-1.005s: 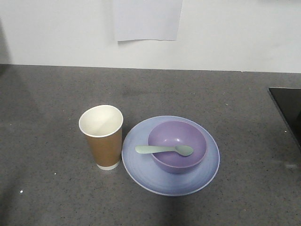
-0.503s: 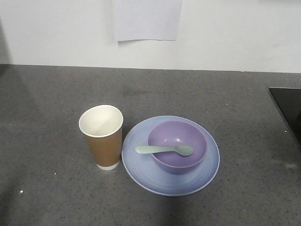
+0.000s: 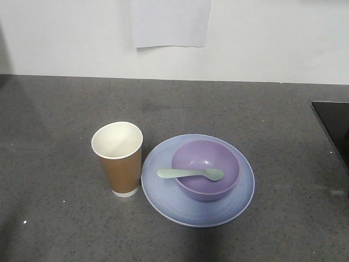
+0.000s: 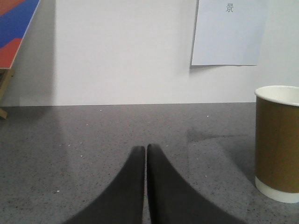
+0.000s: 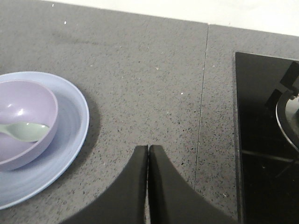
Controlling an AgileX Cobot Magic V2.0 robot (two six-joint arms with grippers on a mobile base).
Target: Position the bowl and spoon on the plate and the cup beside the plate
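Wrist views: both grippers (image 4: pixel 145 154) (image 5: pixel 148 154) closed, empty.

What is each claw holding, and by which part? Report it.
Nothing is held. The left claw and right claw are both shut on nothing, away from the cup, the plate, the bowl and the spoon.

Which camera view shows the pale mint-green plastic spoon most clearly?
The exterior front-facing view is best: the whole pale mint-green plastic spoon is visible, its head inside the lilac plastic bowl and its handle over the rim. The right wrist view shows only the spoon's head at the picture's edge. The left wrist view does not show it.
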